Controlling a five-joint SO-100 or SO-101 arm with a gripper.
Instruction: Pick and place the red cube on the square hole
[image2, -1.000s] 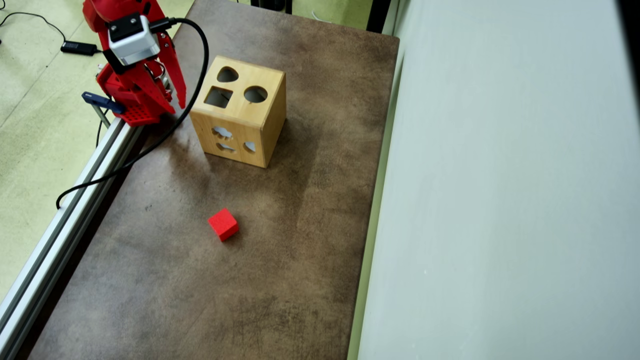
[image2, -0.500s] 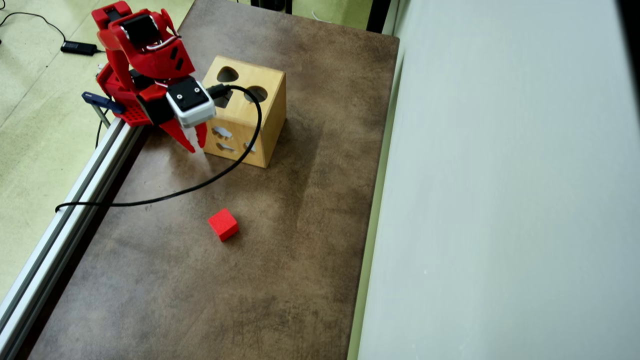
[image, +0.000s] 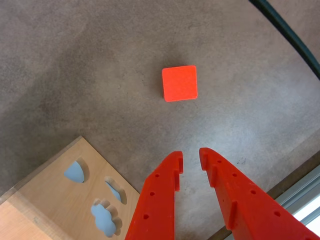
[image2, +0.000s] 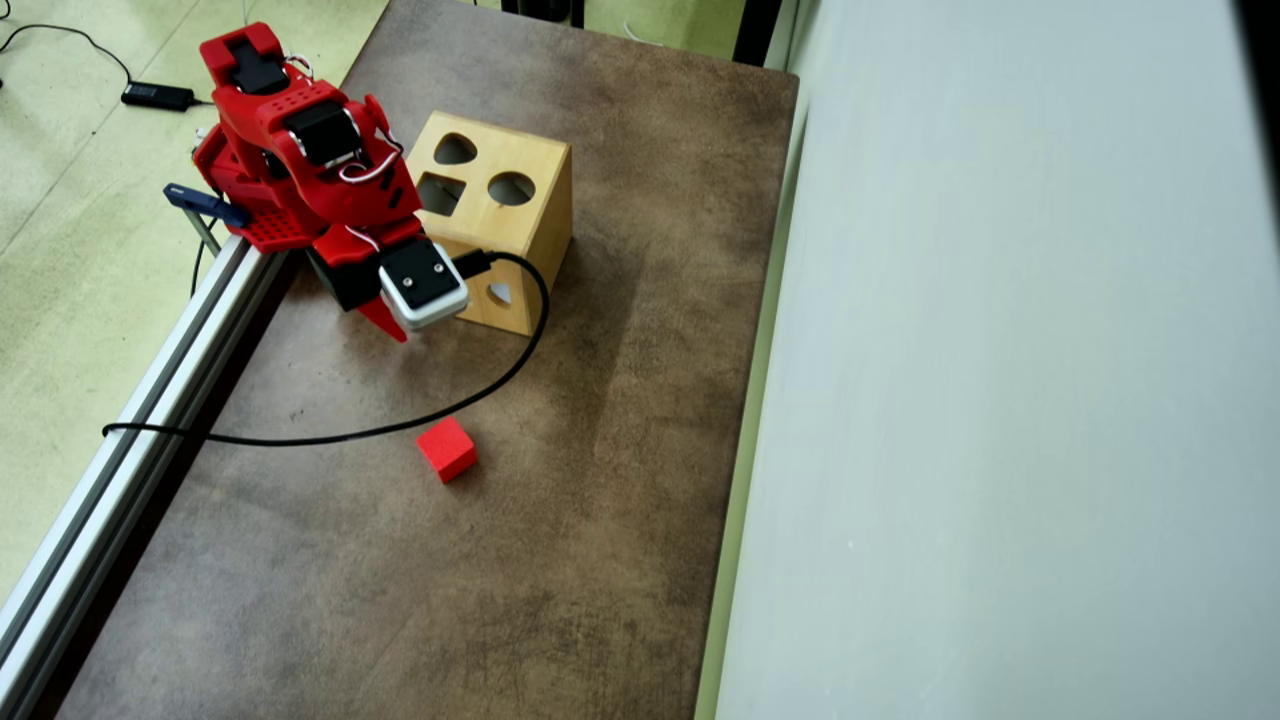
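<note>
Well ahead of jaws: red cube (image: 179, 83).

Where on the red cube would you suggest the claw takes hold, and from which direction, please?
Probably across two opposite side faces of the red cube, coming straight down from above. It lies flat and alone on the brown table, its top face square to the wrist view, all sides free. The claw is slightly parted and should likely open wider first, since the cube looks broader than that gap.
</note>
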